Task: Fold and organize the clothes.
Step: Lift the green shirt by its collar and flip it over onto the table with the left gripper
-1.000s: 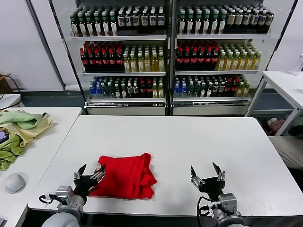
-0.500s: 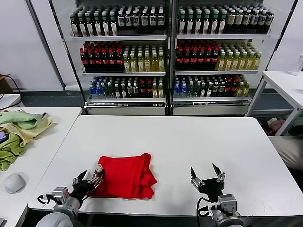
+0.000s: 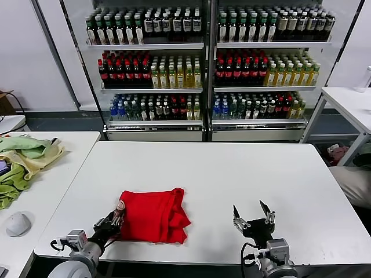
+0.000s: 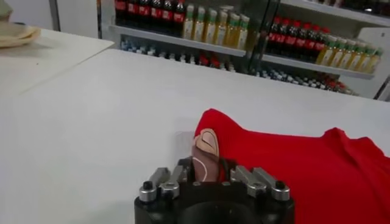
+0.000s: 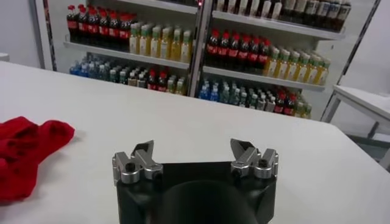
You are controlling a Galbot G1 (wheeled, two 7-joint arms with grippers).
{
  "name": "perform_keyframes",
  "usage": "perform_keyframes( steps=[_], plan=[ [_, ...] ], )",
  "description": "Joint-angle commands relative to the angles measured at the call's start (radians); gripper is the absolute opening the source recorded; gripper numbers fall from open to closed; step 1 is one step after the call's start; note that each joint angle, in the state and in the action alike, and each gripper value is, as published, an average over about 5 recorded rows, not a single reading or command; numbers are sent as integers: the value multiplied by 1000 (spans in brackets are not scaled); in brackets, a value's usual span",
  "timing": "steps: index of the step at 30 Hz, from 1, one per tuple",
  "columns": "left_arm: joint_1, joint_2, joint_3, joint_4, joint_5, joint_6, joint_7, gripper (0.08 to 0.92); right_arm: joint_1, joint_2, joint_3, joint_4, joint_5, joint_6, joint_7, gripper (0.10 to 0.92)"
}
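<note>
White tabletop fills the foreground, with stocked drink shelves behind it. We see our left gripper at the near edge, fingers closing on the left corner of the red T-shirt, which lies folded directly ahead of it. Our right gripper rests well to the right of the shirt, fingers spread and holding nothing. Far left of the left gripper, green and yellow cloths lie on a side table.

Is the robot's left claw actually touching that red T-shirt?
Touching. The left wrist view shows the left gripper with its fingers closing on the printed corner of the red T-shirt; no gap shows.
</note>
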State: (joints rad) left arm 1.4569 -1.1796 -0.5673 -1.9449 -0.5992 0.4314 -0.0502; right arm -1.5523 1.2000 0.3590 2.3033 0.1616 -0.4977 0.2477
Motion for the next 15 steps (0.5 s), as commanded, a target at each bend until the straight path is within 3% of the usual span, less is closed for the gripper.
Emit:
perform_keyframes(
  steps=[1,6,15],
  plan=[
    [6,-2,1,1,-9,-55,9,299,-2,0,2,7,-3,1,-1,823],
    [52,17,-55,-144,-28,-81,-25,171,-3,-2,7,15,-2,0,-2,823],
    [74,110,-398,-394,-336,136,-189,147,11,-2,8,12,1,-1,-4,823]
  ],
)
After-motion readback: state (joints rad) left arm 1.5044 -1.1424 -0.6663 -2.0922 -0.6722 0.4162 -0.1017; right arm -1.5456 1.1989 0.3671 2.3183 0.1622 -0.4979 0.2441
